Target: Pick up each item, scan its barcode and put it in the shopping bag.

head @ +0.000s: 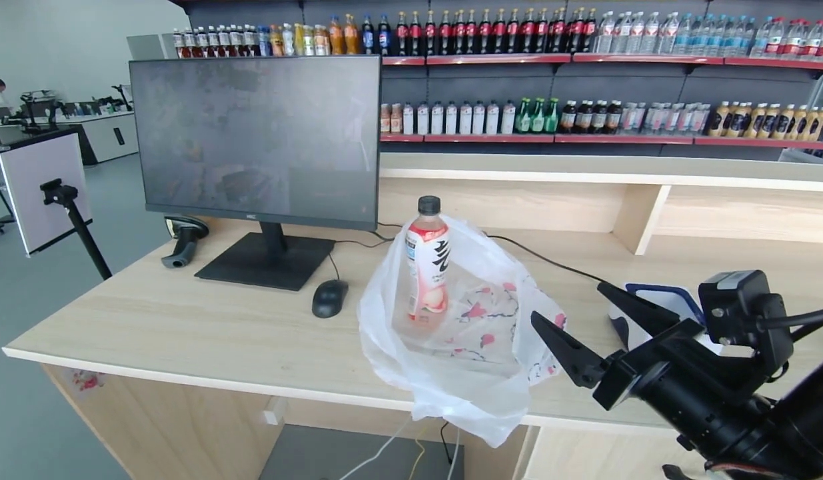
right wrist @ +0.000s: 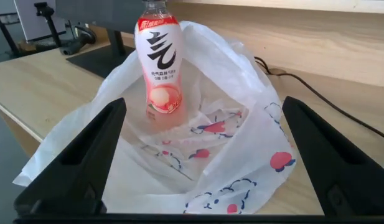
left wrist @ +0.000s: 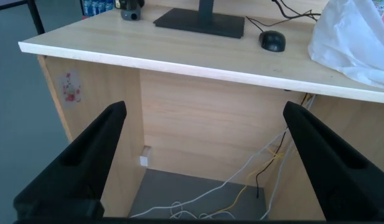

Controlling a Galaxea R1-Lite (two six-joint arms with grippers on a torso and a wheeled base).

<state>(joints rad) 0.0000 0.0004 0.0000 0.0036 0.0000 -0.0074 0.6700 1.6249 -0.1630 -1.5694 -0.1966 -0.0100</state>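
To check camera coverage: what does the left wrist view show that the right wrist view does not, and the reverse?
Left wrist view, not right: the mouse and cables hanging under the table. Right wrist view, not left: the bottle standing upright inside the shopping bag. Both: the shopping bag, the table, the monitor stand, and an open gripper in front, the left gripper and the right gripper respectively.

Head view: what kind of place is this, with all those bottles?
Probably a shop checkout: shelves stocked with drink bottles behind, a monitor and handheld scanner on the counter, and a shopping bag holding a bottle.
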